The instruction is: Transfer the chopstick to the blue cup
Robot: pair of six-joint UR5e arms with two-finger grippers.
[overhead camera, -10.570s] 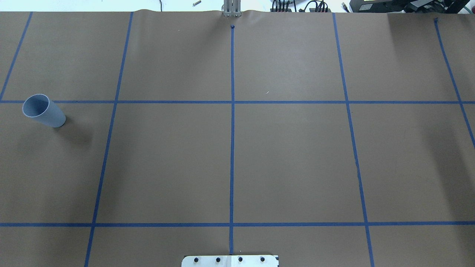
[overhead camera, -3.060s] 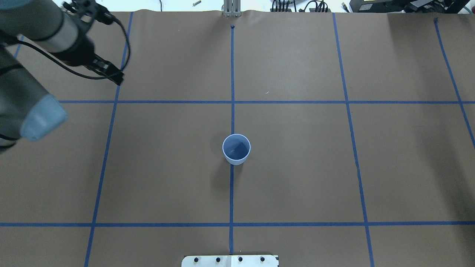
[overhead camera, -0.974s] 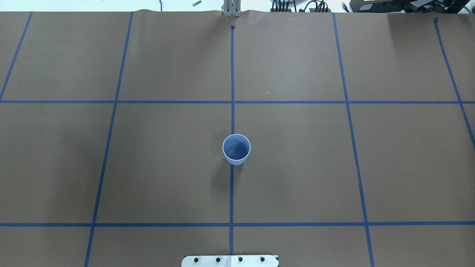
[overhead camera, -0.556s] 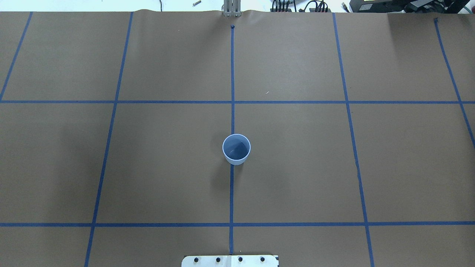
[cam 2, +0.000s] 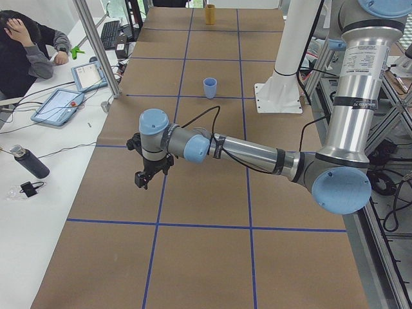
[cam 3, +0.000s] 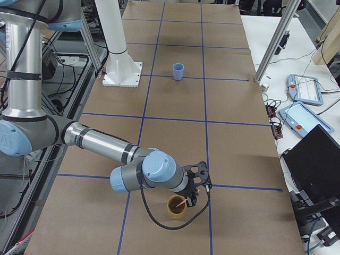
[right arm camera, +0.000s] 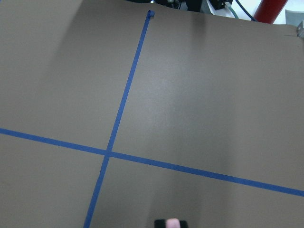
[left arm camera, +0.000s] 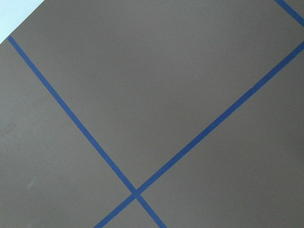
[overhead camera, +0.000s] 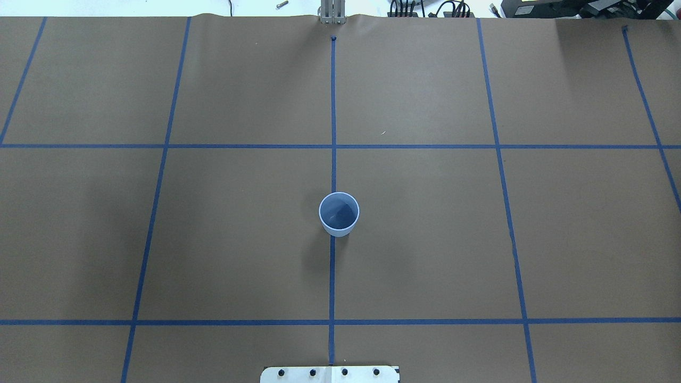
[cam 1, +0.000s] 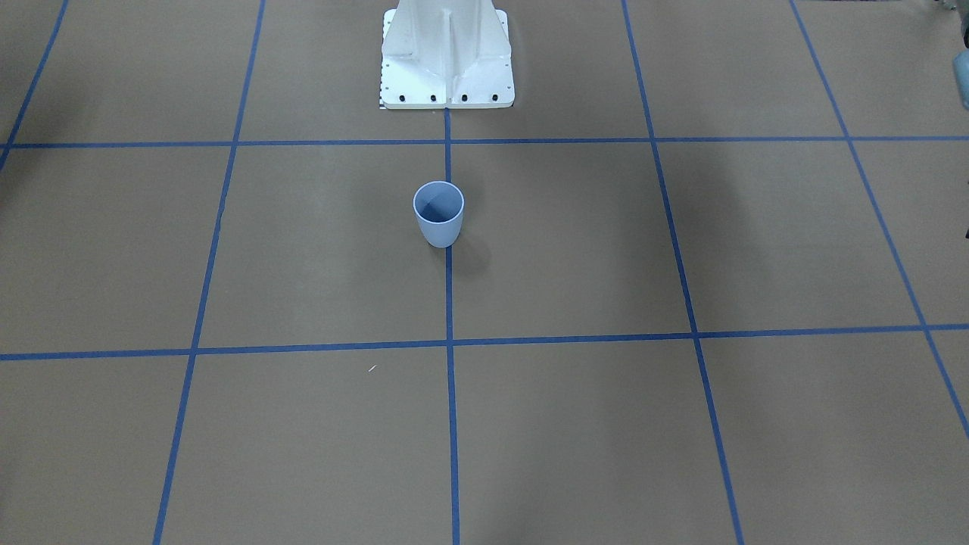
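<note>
The blue cup (overhead camera: pixel 339 214) stands upright and empty on the middle tape line; it also shows in the front view (cam 1: pixel 438 213) and both side views (cam 2: pixel 210 87) (cam 3: pixel 178 70). A pale pink chopstick (cam 3: pixel 181 203) leans in a tan cup (cam 3: pixel 176 207) at the table's right end. My right gripper (cam 3: pixel 193 200) is at that cup's rim. In the right wrist view the pink chopstick end (right arm camera: pixel 173 223) sits between the black fingertips. My left gripper (cam 2: pixel 142 179) hangs over bare table near the left end; it is open.
The white robot base (cam 1: pixel 447 60) stands behind the blue cup. An operator (cam 2: pixel 26 51) sits at a side table with tablets (cam 2: pixel 58 106). Metal posts (cam 2: pixel 96 48) (cam 3: pixel 273 45) stand at the table's far edge. A laptop (cam 3: pixel 319 164) lies off the right end.
Nothing has changed in the overhead view over the last second. Before that, the cup went from the far left to the centre and the left arm left that view.
</note>
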